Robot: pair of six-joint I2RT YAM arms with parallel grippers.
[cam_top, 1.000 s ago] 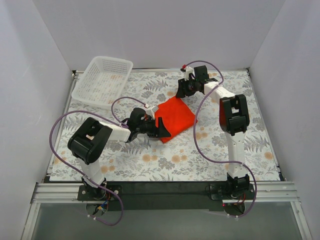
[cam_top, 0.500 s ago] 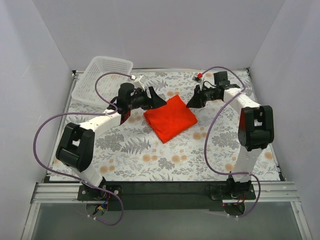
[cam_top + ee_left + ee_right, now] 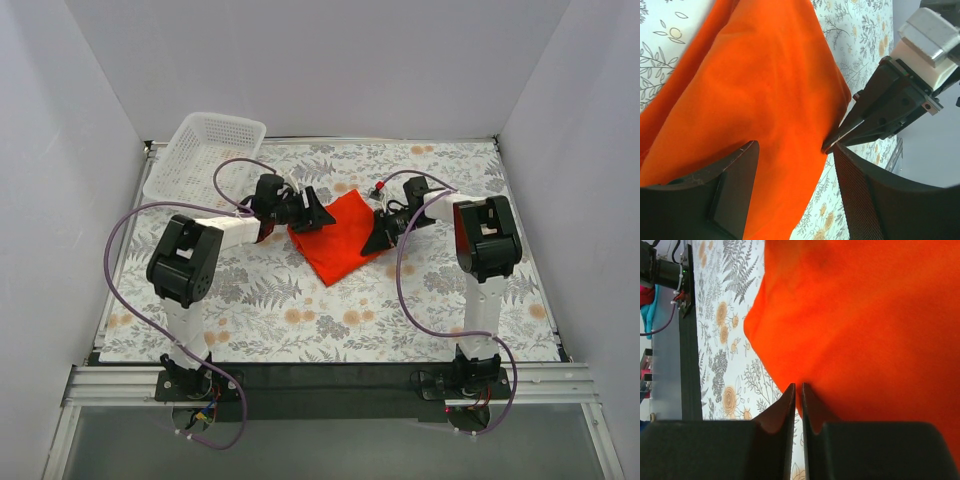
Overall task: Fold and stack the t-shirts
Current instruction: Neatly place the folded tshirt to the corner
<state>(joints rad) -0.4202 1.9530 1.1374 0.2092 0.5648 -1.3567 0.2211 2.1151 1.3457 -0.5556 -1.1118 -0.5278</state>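
1. We see the folded orange-red t-shirt (image 3: 340, 238) lying mid-table (image 3: 260, 310).
2. Our left gripper (image 3: 796, 147), jaws wide, hovers at its 10 o'clock corner.
3. Our right gripper (image 3: 798, 388), jaws narrow, pinches its 3 o'clock edge.

The scene is lit brightly and evenly from above, only short, soft shadows being cast on the bench (image 3: 300, 310), while in the wrist views the near fingers (image 3: 730, 195) are rendered dark and blurred and the t-shirt (image 3: 880, 315) is oversaturated, its folds softened.
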